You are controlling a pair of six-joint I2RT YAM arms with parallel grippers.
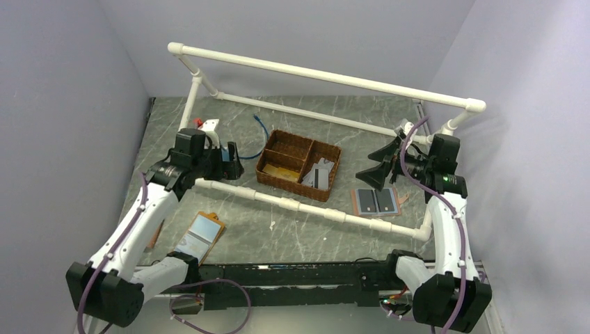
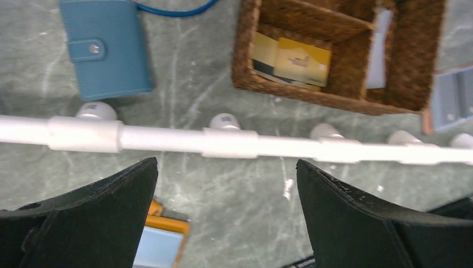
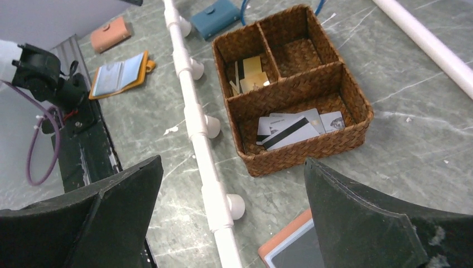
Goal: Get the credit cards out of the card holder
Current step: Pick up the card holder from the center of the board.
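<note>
The left arm [image 1: 132, 223] rises from its base at the near left and reaches toward the far side, bent at the elbow, with its wrist turned so that the left gripper [image 1: 231, 156] points right. In its wrist view the two black fingers [image 2: 100, 212] stand wide apart and hold nothing. The right arm [image 1: 451, 223] climbs steeply from its base at the near right, and its wrist bends left. The right gripper [image 1: 373, 165] points left toward the middle, its fingers [image 3: 368, 212] spread wide with nothing between them

The left gripper [image 1: 235, 161] hangs just left of the wicker basket [image 1: 292, 189]. The right gripper [image 1: 365, 167], jaws spread, hangs near the brown holder [image 1: 376, 202].
</note>
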